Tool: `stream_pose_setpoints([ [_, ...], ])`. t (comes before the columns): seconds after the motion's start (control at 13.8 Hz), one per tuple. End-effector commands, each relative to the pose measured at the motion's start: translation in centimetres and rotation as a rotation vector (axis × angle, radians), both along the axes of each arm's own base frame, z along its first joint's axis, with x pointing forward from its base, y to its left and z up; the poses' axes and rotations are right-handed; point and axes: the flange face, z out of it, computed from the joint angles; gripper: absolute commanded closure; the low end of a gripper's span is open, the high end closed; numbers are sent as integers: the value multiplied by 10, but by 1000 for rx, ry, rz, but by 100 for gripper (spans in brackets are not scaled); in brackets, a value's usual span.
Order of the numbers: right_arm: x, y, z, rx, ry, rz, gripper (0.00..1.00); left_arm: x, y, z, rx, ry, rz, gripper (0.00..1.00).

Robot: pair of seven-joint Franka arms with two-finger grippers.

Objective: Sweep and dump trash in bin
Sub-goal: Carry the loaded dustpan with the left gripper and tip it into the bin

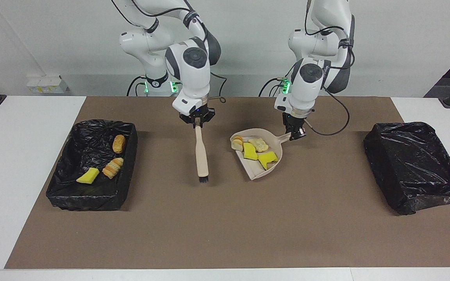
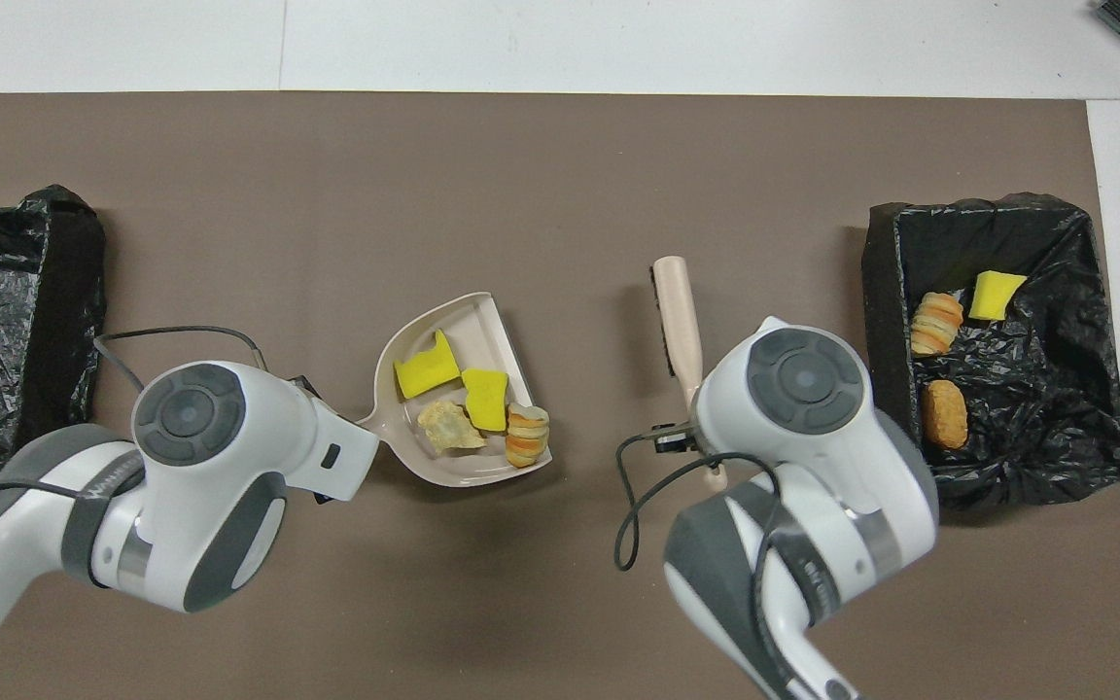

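Left gripper [image 1: 295, 134] clamped on dustpan [image 1: 262, 166] handle, pan raised over mat [image 1: 225, 218] mid-table. Four trash scraps [image 1: 254, 150] in pan: two yellow sponge chunks, two bread-like pieces. Right gripper [image 1: 197, 121] clenched on brush [image 1: 201, 156] handle, brush hanging bristles-down over mat, between dustpan and bin [image 1: 129, 156] at right arm's end. Three more scraps in that bin: one yellow, two bread-like. Second bin [image 1: 416, 168] at left arm's end, black liner.
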Motion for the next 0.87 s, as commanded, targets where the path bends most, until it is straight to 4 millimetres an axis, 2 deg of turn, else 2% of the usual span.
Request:
stream_pose_setpoints([
  [0.0,35,-54,-5,5,-9,-55,100,37,35,35,-16,18,-1,100],
  [0.07,35,-54,-4,5,-11,-71,100,53,54,45,-20,18,1,100],
  [0.14,31,-44,-2,5,-13,-84,100,67,71,58,-23,25,-8,100],
  [0.22,23,-19,0,9,-19,-109,100,85,94,69,-28,30,-14,100],
  [0.36,0,38,5,32,-24,-164,100,119,122,85,-36,34,-7,100],
  [0.51,-37,106,5,75,-11,-177,100,148,164,101,-31,24,-14,100],
  [0.65,-77,159,0,75,-9,-187,100,168,217,115,-41,33,-53,100],
  [0.8,-124,204,-1,66,-4,-180,100,174,271,121,-34,39,-116,100],
])
